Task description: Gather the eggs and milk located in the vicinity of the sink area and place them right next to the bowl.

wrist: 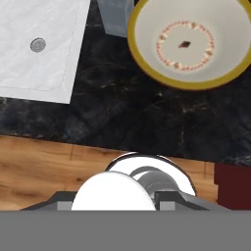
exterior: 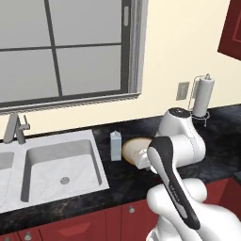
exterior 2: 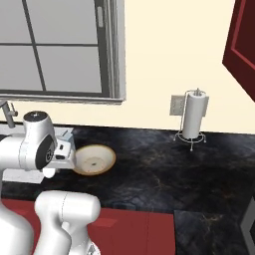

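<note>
Left base view: arm (exterior: 172, 155) folded over bowl (exterior: 134, 149).

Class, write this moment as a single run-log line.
gripper: shut, egg held | milk: upright on counter between sink and bowl | egg: in gripper | step: egg not yet by bowl

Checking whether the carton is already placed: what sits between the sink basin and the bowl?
The milk carton stands on the dark counter between the sink and the bowl, close beside the bowl, in the left base view.
</note>
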### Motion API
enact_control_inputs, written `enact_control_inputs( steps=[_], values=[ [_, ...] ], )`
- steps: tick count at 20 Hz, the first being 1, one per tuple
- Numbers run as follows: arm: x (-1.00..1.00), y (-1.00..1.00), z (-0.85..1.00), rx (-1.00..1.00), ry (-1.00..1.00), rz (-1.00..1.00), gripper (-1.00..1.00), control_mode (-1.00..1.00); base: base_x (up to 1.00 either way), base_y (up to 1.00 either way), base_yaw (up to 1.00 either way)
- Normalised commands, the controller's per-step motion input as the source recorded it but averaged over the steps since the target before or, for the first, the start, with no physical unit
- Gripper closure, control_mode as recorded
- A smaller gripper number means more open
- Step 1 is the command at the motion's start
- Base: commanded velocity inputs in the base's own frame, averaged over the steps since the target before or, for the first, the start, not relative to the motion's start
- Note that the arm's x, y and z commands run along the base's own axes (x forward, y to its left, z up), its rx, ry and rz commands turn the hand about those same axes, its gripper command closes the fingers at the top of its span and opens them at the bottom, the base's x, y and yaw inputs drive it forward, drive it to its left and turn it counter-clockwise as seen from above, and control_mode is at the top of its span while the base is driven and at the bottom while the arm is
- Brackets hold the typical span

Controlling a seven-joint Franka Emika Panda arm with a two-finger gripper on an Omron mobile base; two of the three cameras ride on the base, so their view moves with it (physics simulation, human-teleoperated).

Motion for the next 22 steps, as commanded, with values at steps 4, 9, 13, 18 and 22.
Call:
enact_control_inputs(
  steps=[4,9,13,18,22],
  values=[
    [0.0,0.0,0.0,0.0,0.0,0.0,1.0,-1.0,0.0,0.0,0.0],
    [0.08,-0.09,0.0,0.0,0.01,0.0,1.0,-1.0,0.0,0.0,0.0],
    [0.4,-0.79,-0.13,0.09,0.0,0.14,1.0,-1.0,0.0,0.0,0.0],
    [0.53,-0.84,-0.04,0.02,0.0,0.11,1.0,-1.0,0.0,0.0,0.0],
    [0.53,-0.81,0.12,0.0,0.05,-0.02,1.0,-1.0,0.0,0.0,0.0]
  ],
)
